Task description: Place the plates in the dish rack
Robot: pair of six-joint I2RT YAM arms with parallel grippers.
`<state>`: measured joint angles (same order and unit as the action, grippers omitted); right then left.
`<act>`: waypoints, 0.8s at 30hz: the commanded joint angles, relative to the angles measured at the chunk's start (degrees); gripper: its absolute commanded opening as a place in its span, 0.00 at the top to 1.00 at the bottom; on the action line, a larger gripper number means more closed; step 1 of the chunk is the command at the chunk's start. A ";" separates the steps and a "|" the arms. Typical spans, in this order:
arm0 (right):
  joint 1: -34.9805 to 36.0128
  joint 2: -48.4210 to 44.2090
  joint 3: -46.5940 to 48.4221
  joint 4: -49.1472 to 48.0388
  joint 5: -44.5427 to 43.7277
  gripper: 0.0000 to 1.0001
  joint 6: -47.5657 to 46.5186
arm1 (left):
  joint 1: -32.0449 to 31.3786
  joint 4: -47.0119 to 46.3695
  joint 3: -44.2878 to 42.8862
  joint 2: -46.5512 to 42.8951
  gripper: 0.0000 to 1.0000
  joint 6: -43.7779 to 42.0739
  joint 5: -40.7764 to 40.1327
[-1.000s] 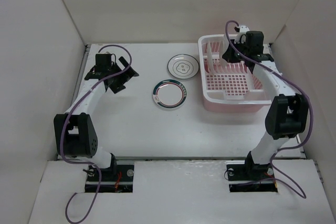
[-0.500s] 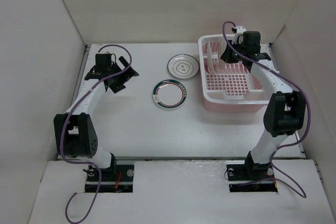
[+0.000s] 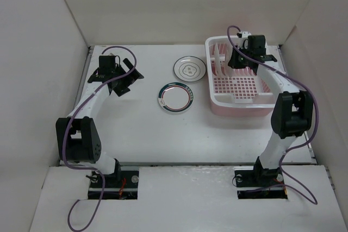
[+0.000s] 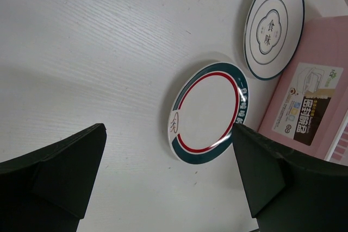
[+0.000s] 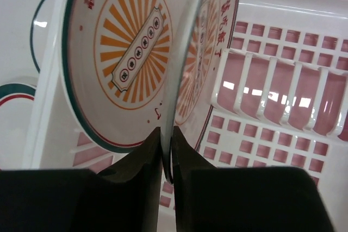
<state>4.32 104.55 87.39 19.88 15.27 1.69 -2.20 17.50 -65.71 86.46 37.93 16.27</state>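
Observation:
The pink dish rack [image 3: 255, 97] stands at the right. My right gripper [image 3: 235, 60] is inside its far end. In the right wrist view it [image 5: 167, 134] is shut on the top edge of an upright orange sunburst plate [image 5: 187, 42], seen edge-on. A second sunburst plate [image 5: 122, 52] stands upright just left of it in the rack [image 5: 283, 107]. The grey flower plate [image 3: 189, 68] and the green-rimmed plate [image 3: 175, 97] lie flat on the table left of the rack. My left gripper [image 3: 130, 82] is open and empty at the far left, above the table, with both flat plates [image 4: 209, 113] [image 4: 273, 25] ahead of it.
White walls enclose the table at the back and both sides. The rack's side carries a paper label [image 4: 310, 104]. Upright divider prongs [image 5: 272, 88] run along the rack's bottom right of the held plate.
My right gripper has moved down slightly with the sunburst plate held. The left arm and the two flat plates have not moved.

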 commanded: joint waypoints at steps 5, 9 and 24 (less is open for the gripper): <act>0.69 0.13 3.66 -0.89 -3.14 0.59 -1.52 | 0.00 -1.50 -0.91 0.29 0.00 -1.54 -0.19; 0.69 -0.66 4.18 -0.37 -3.14 0.33 -1.52 | 0.00 -1.50 -0.91 0.29 0.00 -1.55 -0.19; -1.77 -16.39 10.59 2.70 -5.17 0.00 2.61 | -2.45 -10.73 2.51 8.28 0.02 -1.55 9.12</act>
<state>3.05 92.18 93.08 23.73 9.23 2.87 -3.14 10.48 -64.71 92.90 37.43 21.08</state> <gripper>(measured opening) 0.998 0.988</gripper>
